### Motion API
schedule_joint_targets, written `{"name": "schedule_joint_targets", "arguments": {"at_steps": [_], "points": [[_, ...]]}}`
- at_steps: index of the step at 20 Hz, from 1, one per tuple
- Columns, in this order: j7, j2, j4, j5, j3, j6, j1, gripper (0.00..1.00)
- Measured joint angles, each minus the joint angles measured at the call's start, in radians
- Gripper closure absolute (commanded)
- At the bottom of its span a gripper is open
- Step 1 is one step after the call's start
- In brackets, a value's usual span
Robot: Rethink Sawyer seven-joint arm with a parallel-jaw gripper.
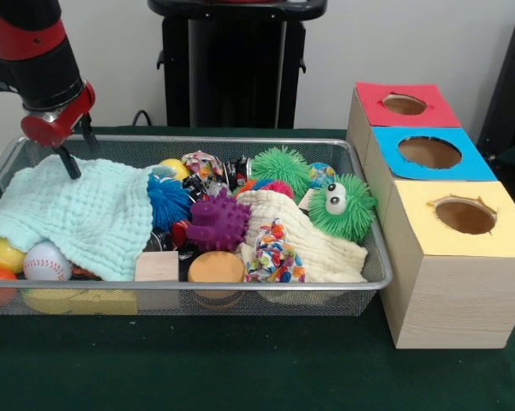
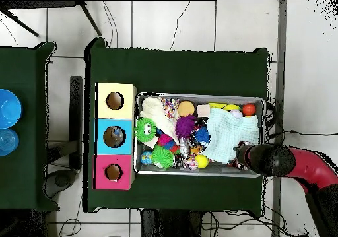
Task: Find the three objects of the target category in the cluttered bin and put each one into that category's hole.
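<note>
A crinkly packet (image 1: pixel 204 163) with red print is lying in the bin (image 1: pixel 197 139), close to the bin's wall on the robot's edge of the table and about midway along that wall. It is sitting among small toys, and I cannot tell where any other packets are lying.

The gripper (image 1: pixel 80 154) is hanging over the same far side of the bin but at its end corner, well apart from the packet. Its two dark fingers (image 1: pixel 68 163) are standing apart with nothing between them, and the lower one is reaching down to the mint cloth (image 1: pixel 86 214). This cloth is covering that end of the bin and lies between the gripper and the packet.

A blue spiky ball (image 1: pixel 167 201) and a purple spiky ball (image 1: pixel 218 223) are lying just in front of the packet. A cream cloth (image 1: pixel 317 248) and a green fuzzy toy with eyes (image 1: pixel 343 205) are filling the other end.

Just beside that end, three boxes are standing in a row: red (image 1: pixel 404 104), blue (image 1: pixel 428 152) and yellow (image 1: pixel 463 214), each with a round hole on top.
</note>
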Motion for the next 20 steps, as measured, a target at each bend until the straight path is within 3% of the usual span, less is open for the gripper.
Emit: {"name": "schedule_joint_targets", "arguments": {"at_steps": [9, 20], "points": [[0.0, 0.0, -0.002, 0.086, -0.027, 0.019, 0.032, 0.0], [0.0, -0.001, -0.01, 0.105, -0.035, 0.019, 0.07, 0.0]]}}
